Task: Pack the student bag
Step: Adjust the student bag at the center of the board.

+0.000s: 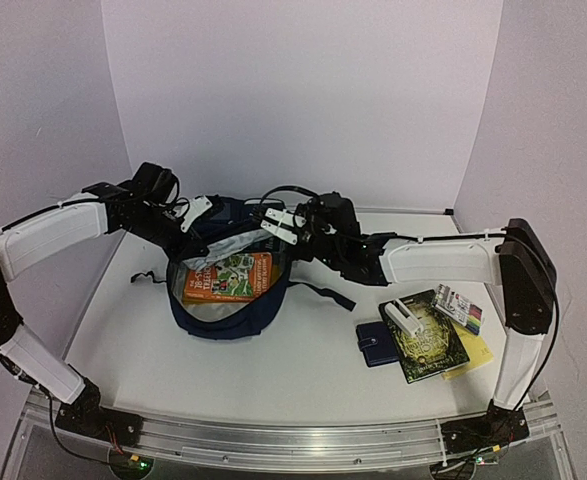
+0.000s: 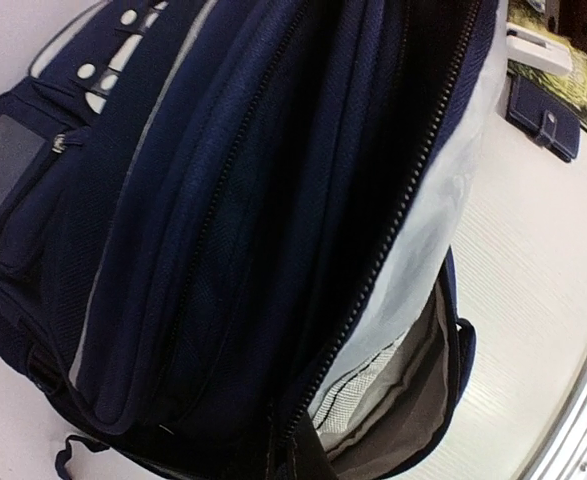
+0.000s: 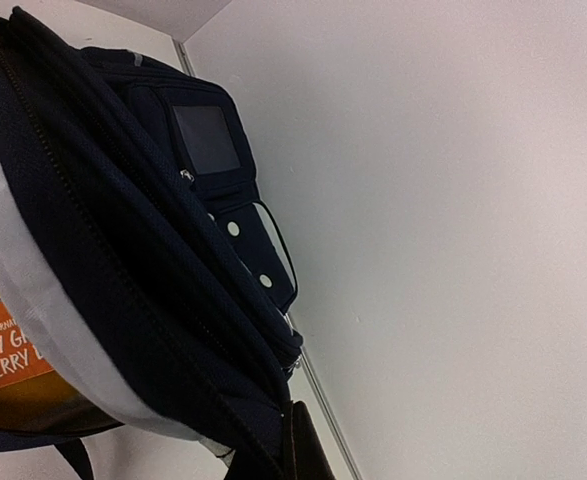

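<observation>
student bag rim clamped, left pincer, right pincer

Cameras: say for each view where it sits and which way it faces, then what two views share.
Top external: above and behind the bases, looking down at the table; both arms show, left gripper and right gripper at the student bag rim.
Left wrist: at the bag's rim, facing the wallet; fingertip barely shows.
Right wrist: at the rim, facing the back wall; fingertip barely shows.
Shared: top and left wrist both show the wallet.
</observation>
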Controlling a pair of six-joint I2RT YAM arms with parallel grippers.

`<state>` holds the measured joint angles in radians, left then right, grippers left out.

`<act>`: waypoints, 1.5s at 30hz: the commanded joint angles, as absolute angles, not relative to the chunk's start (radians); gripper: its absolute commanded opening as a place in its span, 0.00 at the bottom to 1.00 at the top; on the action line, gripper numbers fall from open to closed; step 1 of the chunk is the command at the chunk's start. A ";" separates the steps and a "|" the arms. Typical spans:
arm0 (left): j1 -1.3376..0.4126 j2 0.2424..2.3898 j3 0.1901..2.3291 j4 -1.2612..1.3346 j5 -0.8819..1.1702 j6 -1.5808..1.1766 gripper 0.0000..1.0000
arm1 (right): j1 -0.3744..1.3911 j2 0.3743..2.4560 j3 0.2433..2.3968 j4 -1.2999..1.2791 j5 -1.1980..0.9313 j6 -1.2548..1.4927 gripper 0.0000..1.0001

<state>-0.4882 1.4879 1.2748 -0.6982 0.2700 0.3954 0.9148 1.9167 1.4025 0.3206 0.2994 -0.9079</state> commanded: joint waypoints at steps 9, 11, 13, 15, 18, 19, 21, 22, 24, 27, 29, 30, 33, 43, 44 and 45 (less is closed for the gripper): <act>-0.677 1.247 1.065 0.252 -0.505 0.587 0.00 | 0.866 1.933 1.643 0.460 0.535 -0.742 0.01; -0.747 1.321 0.987 0.626 -0.646 0.879 0.00 | 0.866 1.956 1.682 0.443 0.562 -0.704 0.00; -0.769 1.424 0.947 1.015 -0.708 1.162 0.00 | 0.867 1.984 1.709 0.440 0.605 -0.677 0.00; -0.773 1.539 0.942 1.306 -0.744 1.394 0.00 | 0.867 2.007 1.731 0.440 0.651 -0.638 0.00; -0.789 1.620 0.935 1.498 -0.771 1.509 0.00 | 0.867 2.012 1.698 0.448 0.670 -0.572 0.00; -0.796 1.624 0.923 1.499 -0.786 1.497 0.00 | 0.867 2.008 1.674 0.454 0.669 -0.555 0.00; -0.799 1.628 0.908 1.501 -0.826 1.475 0.00 | 0.868 1.998 1.622 0.469 0.665 -0.528 0.00; -0.799 1.633 0.899 1.501 -0.845 1.471 0.00 | 0.871 1.991 1.586 0.484 0.661 -0.523 0.00; -0.799 1.645 0.872 1.501 -0.869 1.472 0.00 | 0.884 1.978 1.507 0.548 0.641 -0.539 0.01; -0.799 1.658 0.821 1.501 -0.915 1.464 0.00 | 0.920 1.994 1.388 0.672 0.642 -0.639 0.12; -0.801 1.645 0.788 1.488 -0.952 1.423 0.00 | 0.933 2.018 1.337 0.734 0.657 -0.674 0.17; -0.806 1.630 0.766 1.460 -0.962 1.388 0.02 | 0.934 2.027 1.318 0.742 0.659 -0.675 0.21; -0.838 1.532 0.709 1.140 -0.958 1.167 0.13 | 0.940 2.025 1.270 0.732 0.639 -0.659 0.37; -0.878 1.108 0.777 -0.148 -0.610 0.349 0.63 | 0.956 1.863 1.198 0.315 0.280 -0.537 0.97; -0.879 1.102 0.801 -0.220 -0.553 0.296 0.65 | 0.955 1.848 1.200 0.263 0.231 -0.532 0.98; -0.879 1.104 0.828 -0.303 -0.498 0.253 0.67 | 0.955 1.834 1.201 0.214 0.186 -0.530 0.98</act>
<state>-0.8711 1.1547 0.7210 0.1306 -0.7014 0.5783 0.9543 1.9587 1.1915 0.4293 0.4030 -0.5861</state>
